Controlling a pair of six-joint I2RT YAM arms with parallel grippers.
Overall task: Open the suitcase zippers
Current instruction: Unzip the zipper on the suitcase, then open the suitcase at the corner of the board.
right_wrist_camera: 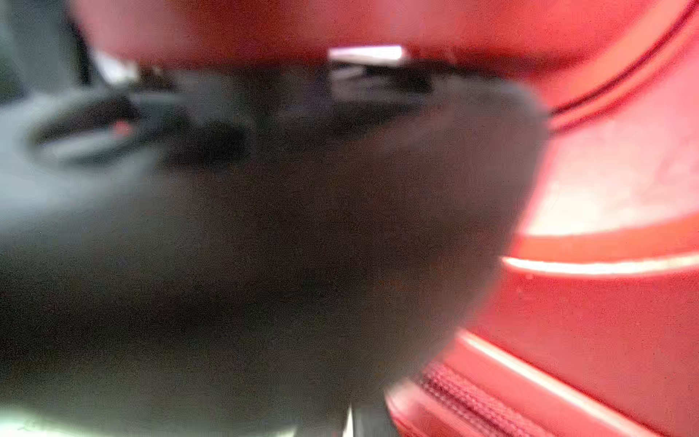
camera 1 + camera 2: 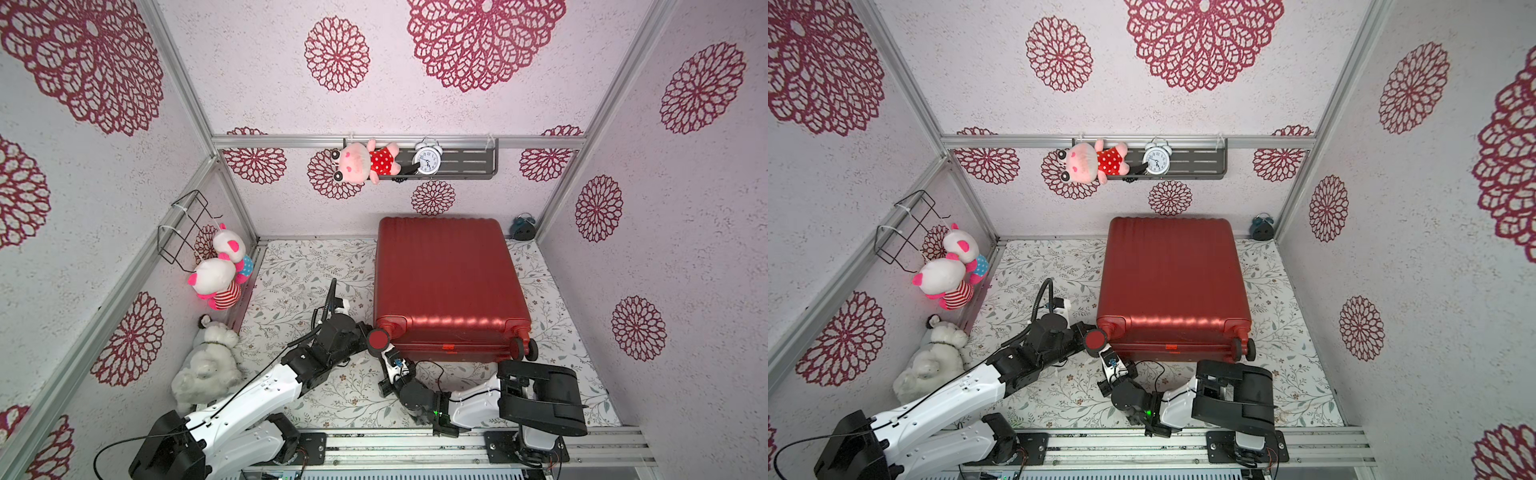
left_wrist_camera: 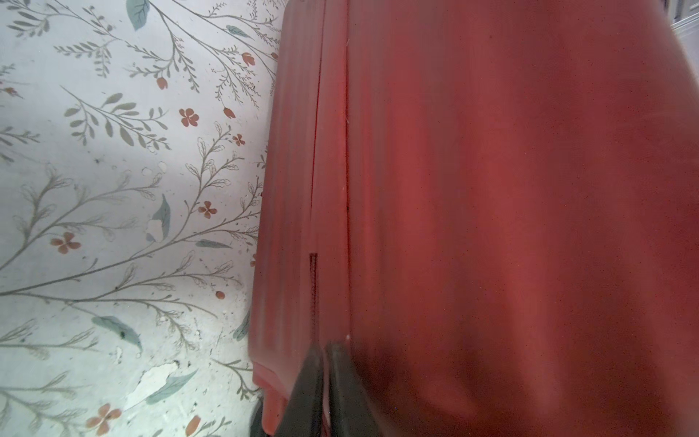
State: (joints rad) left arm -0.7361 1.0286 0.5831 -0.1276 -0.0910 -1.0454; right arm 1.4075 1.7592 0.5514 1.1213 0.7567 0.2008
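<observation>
Dark red suitcase (image 2: 449, 270); floral tabletop (image 2: 311, 270), perhaps cream

Walls (image 2: 257, 83): pale textured paper, big dark red lace rosettes (image 2: 336, 54); aluminium posts (image 2: 183, 83) at corners. Floor covering (image 2: 291, 282) around left claw (image 3: 326, 348): white, grey-green sprigs, small red flowers; chipped patch (image 3: 159, 374) near claw. Far ahead of claw, high on back wall: grey slotted shelf (image 2: 469, 160), pink plush (image 2: 359, 164) lying on it, white twin-bell alarm clock (image 2: 427, 160) beside. Left of claw, on side wall: black wire basket (image 2: 183, 224), two pink-eared plush toys (image 2: 220, 270) hanging below. Nearer, left of claw: white plush animal (image 2: 208, 361) on floor. Far right corner: small dark blue clock (image 2: 523, 227). Behind claw: aluminium rail (image 2: 415, 444). Light even, bright.
</observation>
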